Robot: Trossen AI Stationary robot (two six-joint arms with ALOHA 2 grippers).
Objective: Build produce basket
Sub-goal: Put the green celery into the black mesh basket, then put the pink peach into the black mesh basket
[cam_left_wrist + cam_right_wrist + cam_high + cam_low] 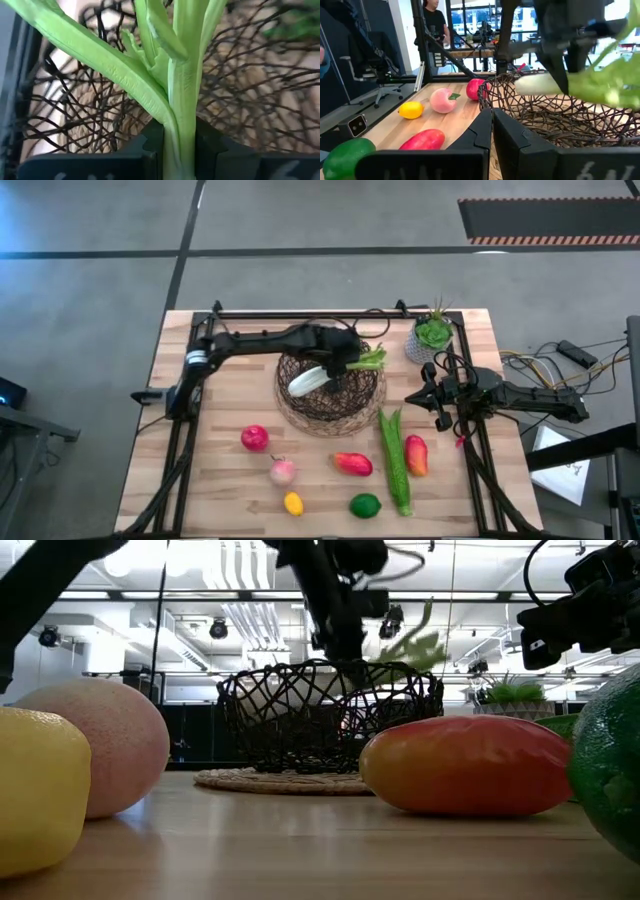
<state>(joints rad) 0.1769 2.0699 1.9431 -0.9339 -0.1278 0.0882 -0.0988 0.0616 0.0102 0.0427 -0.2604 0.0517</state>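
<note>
Open lab: grey floor, ceiling lights, a person standing at the back in the right wrist view. Pale wood-plank table (220, 480).

Left gripper (342, 365) is over the wire basket (331, 393), just past table centre toward 12, fingers clamped on the celery stalk (330, 372) mid-length. Pale base end points to 8, leafy end to 2. Stalk hangs above the basket, not yet released.

Right gripper (437, 395) waits near the 3 o'clock edge, fingers closed with nothing in them.

Other produce lies toward 6: red fruit (255, 438), pink fruit (283, 471), lemon (293, 503), lime (365, 505), two red-orange fruits (352, 464) (416, 455), long green vegetable (394, 460). Potted plant (432, 335) at 2.

Celery looks light, stiff plastic, probably slick; mid-stalk grip seems right. Leaves could snag on the wire.
</note>
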